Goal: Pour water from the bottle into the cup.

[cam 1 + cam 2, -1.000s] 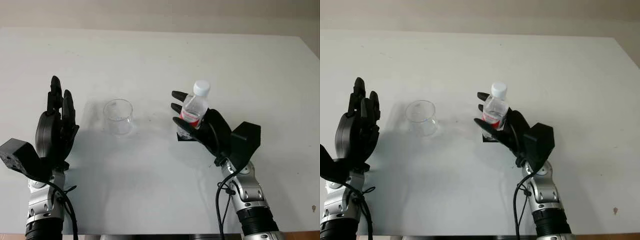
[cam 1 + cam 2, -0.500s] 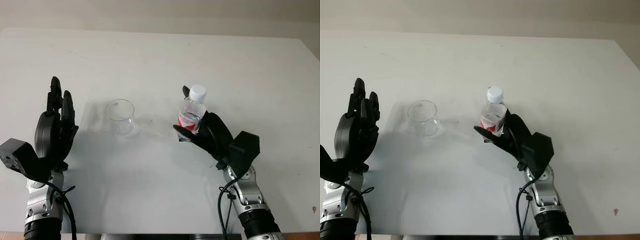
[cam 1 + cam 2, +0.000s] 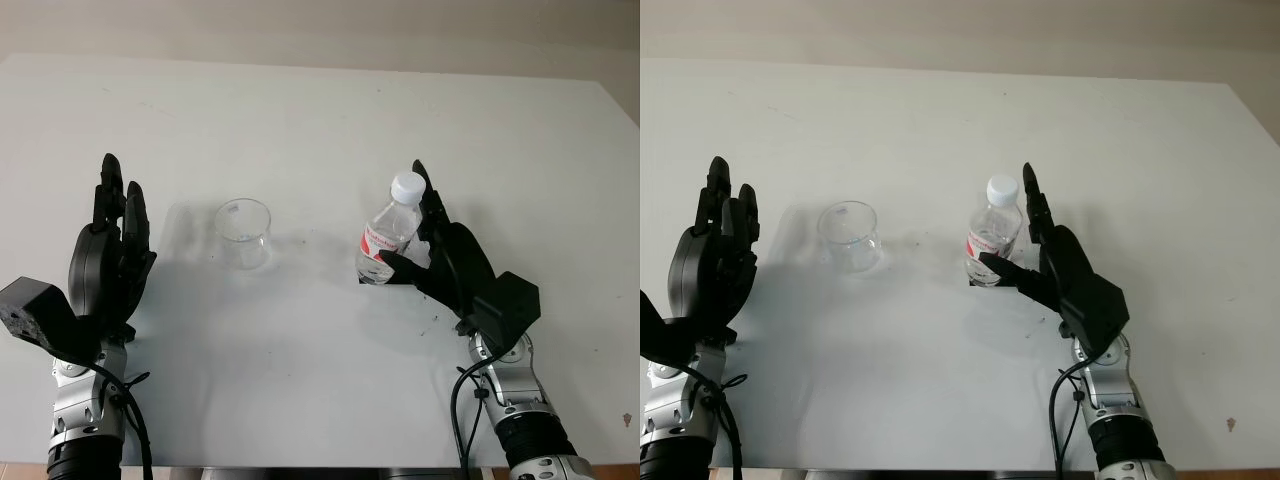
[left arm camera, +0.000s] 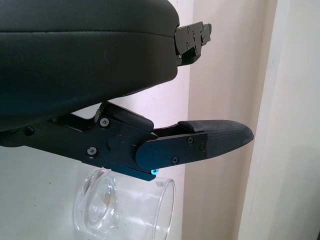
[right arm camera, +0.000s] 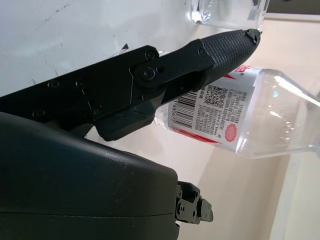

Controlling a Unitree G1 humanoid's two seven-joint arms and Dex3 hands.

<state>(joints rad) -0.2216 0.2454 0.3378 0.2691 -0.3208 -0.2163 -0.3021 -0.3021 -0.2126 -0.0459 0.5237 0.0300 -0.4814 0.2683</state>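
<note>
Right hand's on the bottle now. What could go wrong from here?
1. The white cap is on the clear plastic bottle with the red label; tilting it pours nothing.
2. The right hand isn't gripping it, so it may slip.
3. The clear plastic cup stands unheld; the open left hand is beside it.

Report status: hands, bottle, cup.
Right hand open at bottle, cap on, upright. Left hand open, left of cup. Cup upright on table; nothing between.
</note>
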